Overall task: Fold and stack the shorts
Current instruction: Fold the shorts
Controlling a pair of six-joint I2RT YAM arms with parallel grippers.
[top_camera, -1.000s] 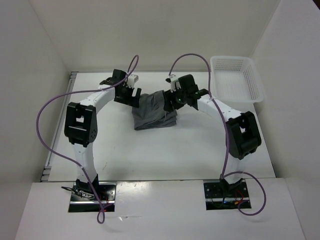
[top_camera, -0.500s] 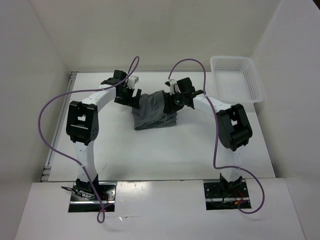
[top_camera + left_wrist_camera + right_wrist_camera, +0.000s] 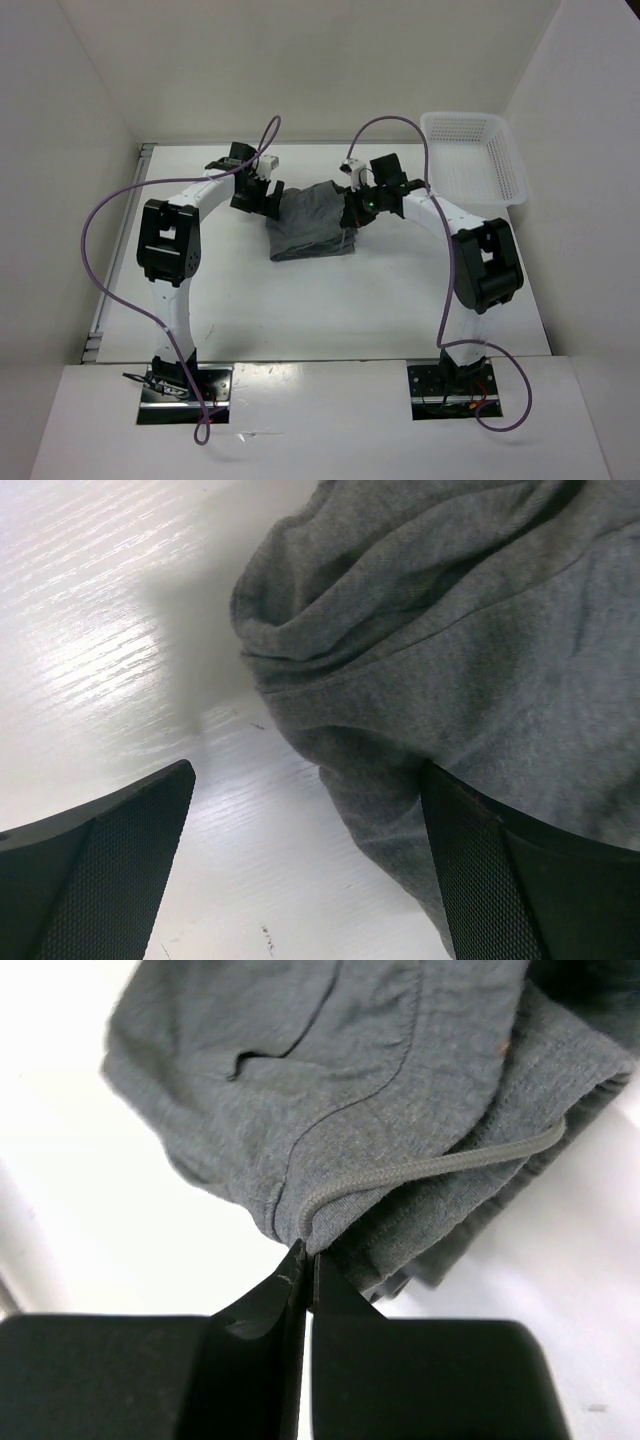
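The grey shorts [image 3: 310, 222] lie in a folded bundle at the back middle of the white table [image 3: 330, 300]. My left gripper [image 3: 268, 200] is at their left edge. In the left wrist view it [image 3: 308, 780] stands open low over the table, with the shorts [image 3: 450, 630] bunched against its right finger [image 3: 500, 880]. My right gripper [image 3: 352, 212] is at the bundle's right edge. The right wrist view shows it [image 3: 305, 1255] shut on the edge of the shorts [image 3: 350, 1070], where the grey drawstring [image 3: 440, 1165] comes out.
A white mesh basket [image 3: 472, 155] stands at the back right corner of the table. White walls enclose the table at the back and on both sides. Purple cables loop above both arms.
My right gripper has closed on the right edge of the shorts, and its arm shifted slightly right. The left gripper has stayed open at the left edge.
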